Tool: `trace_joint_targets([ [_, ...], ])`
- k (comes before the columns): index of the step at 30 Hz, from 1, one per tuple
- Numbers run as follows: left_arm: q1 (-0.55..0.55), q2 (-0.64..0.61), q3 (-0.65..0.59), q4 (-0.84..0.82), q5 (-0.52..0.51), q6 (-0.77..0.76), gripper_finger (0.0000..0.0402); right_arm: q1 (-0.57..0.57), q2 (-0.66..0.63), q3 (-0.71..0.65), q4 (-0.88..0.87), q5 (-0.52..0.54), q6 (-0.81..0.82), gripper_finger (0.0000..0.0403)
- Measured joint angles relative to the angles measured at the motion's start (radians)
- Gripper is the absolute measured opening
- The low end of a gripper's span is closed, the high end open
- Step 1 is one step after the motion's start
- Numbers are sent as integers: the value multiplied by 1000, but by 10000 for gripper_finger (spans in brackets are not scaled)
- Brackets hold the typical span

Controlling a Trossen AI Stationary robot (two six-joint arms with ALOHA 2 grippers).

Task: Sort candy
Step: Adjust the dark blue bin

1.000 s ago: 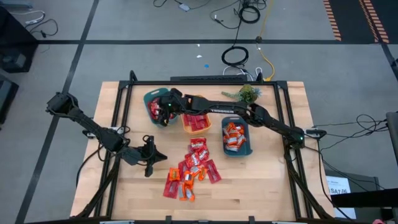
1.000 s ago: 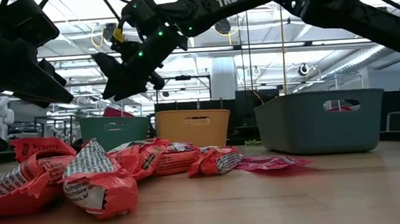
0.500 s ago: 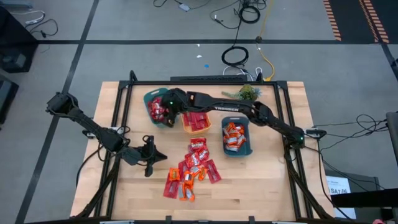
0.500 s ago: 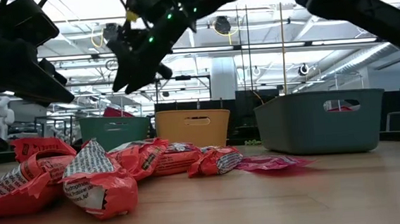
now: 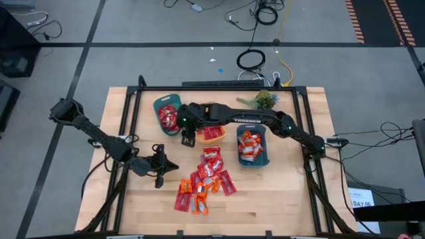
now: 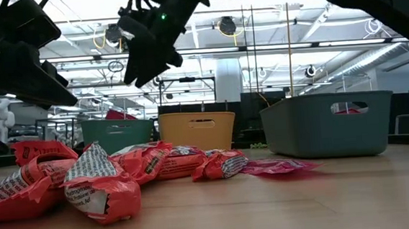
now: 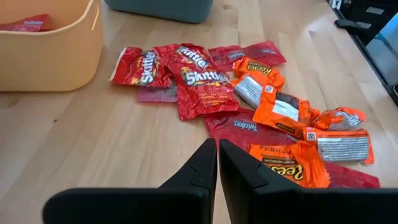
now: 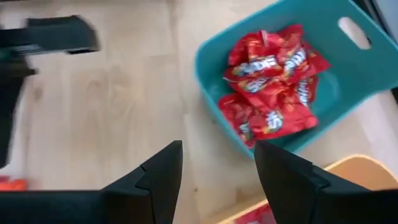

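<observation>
The right gripper [image 5: 187,139] is hovering with its fingers apart and empty, just beside the teal bin [image 5: 159,106]. The loose candy [image 5: 204,178] is lying nearer the front edge, closer to the left gripper [image 5: 159,174], whose fingers are pressed together.

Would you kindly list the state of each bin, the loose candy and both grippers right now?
Left teal bin: holds red candies.
Orange bin: holds red packets.
Right teal bin: holds orange candies.
Loose candy pile: unsorted on the table, outside the bins.
Right gripper: fingers open, empty, beside the left teal bin.
Left gripper: fingers shut, empty, left of the pile.
</observation>
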Motion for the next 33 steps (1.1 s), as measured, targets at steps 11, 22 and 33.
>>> trace_joint_targets([
  [11,-1,0,0,5,23,-1,28,80,-83,0,-156,109,40,192],
  [22,-1,0,0,2,28,0,28,238,-110,0,-418,335,152,192],
  [33,-1,0,0,4,28,0,28,413,-112,-1,-631,488,323,192],
])
